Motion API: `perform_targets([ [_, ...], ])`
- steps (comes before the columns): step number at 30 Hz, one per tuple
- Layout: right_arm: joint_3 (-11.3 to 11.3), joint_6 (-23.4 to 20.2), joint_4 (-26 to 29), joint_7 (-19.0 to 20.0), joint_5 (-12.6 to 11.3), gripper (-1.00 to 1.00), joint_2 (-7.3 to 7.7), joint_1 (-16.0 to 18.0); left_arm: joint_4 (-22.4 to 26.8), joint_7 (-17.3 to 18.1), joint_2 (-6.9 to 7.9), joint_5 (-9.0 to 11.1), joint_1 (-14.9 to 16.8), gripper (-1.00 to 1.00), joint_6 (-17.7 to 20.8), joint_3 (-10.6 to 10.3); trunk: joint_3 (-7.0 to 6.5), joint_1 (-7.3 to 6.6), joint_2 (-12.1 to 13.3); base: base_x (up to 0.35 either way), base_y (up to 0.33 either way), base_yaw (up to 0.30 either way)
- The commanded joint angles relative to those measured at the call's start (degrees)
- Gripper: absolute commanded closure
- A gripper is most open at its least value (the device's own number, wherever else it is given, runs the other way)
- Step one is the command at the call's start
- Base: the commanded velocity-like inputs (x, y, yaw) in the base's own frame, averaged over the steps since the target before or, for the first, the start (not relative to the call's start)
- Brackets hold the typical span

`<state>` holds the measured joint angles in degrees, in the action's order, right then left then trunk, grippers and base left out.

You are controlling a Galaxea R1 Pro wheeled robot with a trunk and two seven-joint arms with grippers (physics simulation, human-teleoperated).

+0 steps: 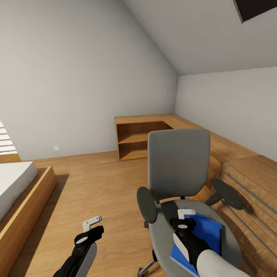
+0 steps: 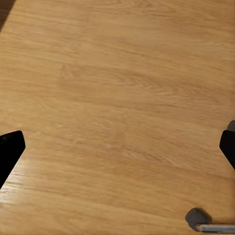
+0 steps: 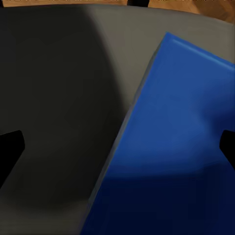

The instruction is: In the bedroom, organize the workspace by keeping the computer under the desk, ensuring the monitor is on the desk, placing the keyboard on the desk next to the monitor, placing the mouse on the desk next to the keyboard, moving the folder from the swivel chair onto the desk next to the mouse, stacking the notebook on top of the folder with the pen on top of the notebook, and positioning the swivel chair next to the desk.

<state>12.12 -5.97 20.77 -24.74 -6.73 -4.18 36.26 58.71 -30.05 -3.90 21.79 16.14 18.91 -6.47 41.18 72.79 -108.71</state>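
Blue is what draws my eye from the head camera: the folder (image 1: 204, 234) lies flat on the grey seat of the swivel chair (image 1: 179, 169), toward the seat's right side. My right gripper (image 1: 184, 218) hangs just above the folder's near-left part, its white fingertip pointing at the chair back. My left gripper (image 1: 93, 224) hovers over the bare wood floor (image 1: 96, 184) to the left of the chair, well apart from it. A low light-wood cabinet (image 1: 134, 140) with open shelves stands against the far wall behind the chair, and a bed corner (image 1: 15, 188) sits at the left edge.

From the left wrist camera I see wood floor (image 2: 117, 98) between two dark fingertips (image 2: 10, 152) set wide at the frame's edges, so that pincer stands apart and holds nothing. A caster of the chair base (image 2: 198, 218) pokes in at one corner.

From the right wrist camera the folder (image 3: 176, 147) and the grey seat (image 3: 63, 98) lie close beneath; the fingertips (image 3: 10, 147) are spread wide, clamped on nothing.
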Motion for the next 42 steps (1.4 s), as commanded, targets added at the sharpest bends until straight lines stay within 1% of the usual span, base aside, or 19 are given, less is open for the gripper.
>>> perform_targets([
  [1,0.56,-0.30,0.12,-0.44,-0.54,-1.00,0.03,0.03,0.09,-0.45,0.03,0.44,0.03,-1.00,0.16,-0.13,0.05,-0.01,-0.03,0.000,0.000,-0.006],
  [15,0.78,-0.27,0.21,-0.46,-0.36,-1.00,-0.06,0.03,0.11,-0.45,0.10,0.44,0.03,-1.00,0.25,-0.11,-0.21,-0.01,-0.03,0.000,0.000,-0.042],
  [28,0.81,-0.27,0.15,-0.41,-0.30,-1.00,-0.13,0.03,-0.06,-0.45,0.18,0.54,0.03,-1.00,0.48,0.00,-0.76,-0.01,-0.03,0.000,0.000,-0.058],
  [36,0.82,-0.33,0.04,-0.47,-0.30,-1.00,-0.13,0.04,-0.26,-0.45,0.29,0.55,0.03,-1.00,0.52,0.13,-0.77,-0.01,-0.03,-0.166,-0.056,-0.001],
  [37,0.81,-0.42,-0.08,-0.51,-0.31,-1.00,-0.19,0.04,-0.27,-0.45,0.29,0.48,0.03,-1.00,0.47,0.14,-0.77,-0.01,-0.03,-0.026,-0.008,0.000],
  [38,0.80,-2.46,-0.08,-0.50,-0.30,-1.00,-0.28,0.04,-0.27,-0.45,0.29,0.45,0.03,-1.00,0.44,0.14,-0.77,-0.01,-0.03,-0.026,-0.001,0.000],
  [42,0.80,-3.43,-0.04,-0.49,-0.30,-1.00,-0.30,0.04,-0.27,-0.45,0.29,0.44,0.03,-1.00,0.43,0.14,-0.77,-0.01,-0.03,-0.133,-0.001,0.000],
])
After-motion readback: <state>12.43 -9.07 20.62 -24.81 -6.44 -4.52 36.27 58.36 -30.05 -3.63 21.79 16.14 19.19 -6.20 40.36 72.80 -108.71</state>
